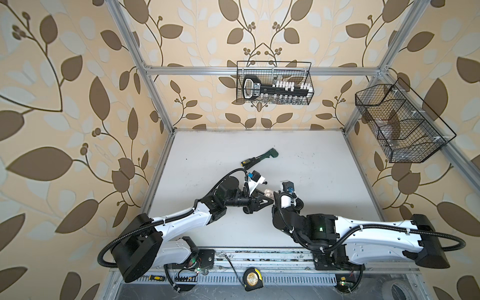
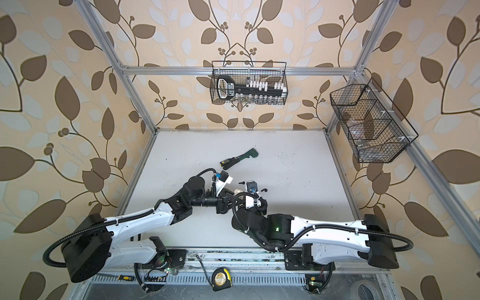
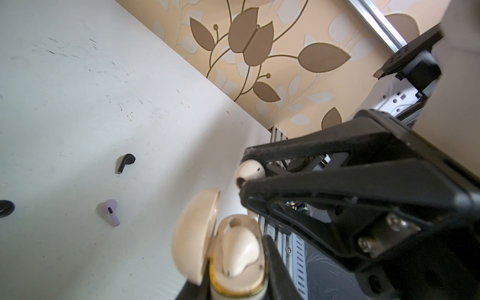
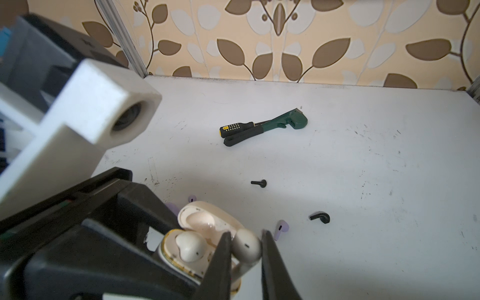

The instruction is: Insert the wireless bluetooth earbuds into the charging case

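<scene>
In both top views your two arms meet near the middle of the white table (image 1: 324, 168). The left gripper (image 1: 268, 201) comes in from 9 o'clock. The right arm (image 1: 319, 228) comes in from 4 o'clock, and its own wrist hides its fingers. The cream charging case (image 1: 268, 193) shows only as a pale spot where they meet. A black-and-yellow screwdriver (image 2: 226, 161) and a green wrench (image 2: 248, 154) lie together at 11 o'clock from the case, well apart from it. A black earbud (image 2: 241, 182) lies near the case at 12 o'clock, and a second black earbud (image 2: 264, 190) lies near it at 3 o'clock.

In the left wrist view, the left gripper's fingers (image 3: 275, 270) are drawn narrow on the base of the case, one on each side. They hold it with its lid (image 3: 192, 233) swung open. A second cream earbud (image 3: 240, 249) is seated in one socket. The right gripper (image 3: 243, 174) pinches a cream earbud (image 3: 252, 171) just beside the open case. A lilac earbud (image 3: 109, 211) lies loose on the table, apart from the case.

In the right wrist view, your right fingers (image 4: 220, 259) are narrow and clamped on the head of the cream earbud. Its stem points down toward the free half of the case, but you cannot tell whether it touches. A second lilac earbud (image 4: 191, 199) peeks out from behind the lid.
</scene>
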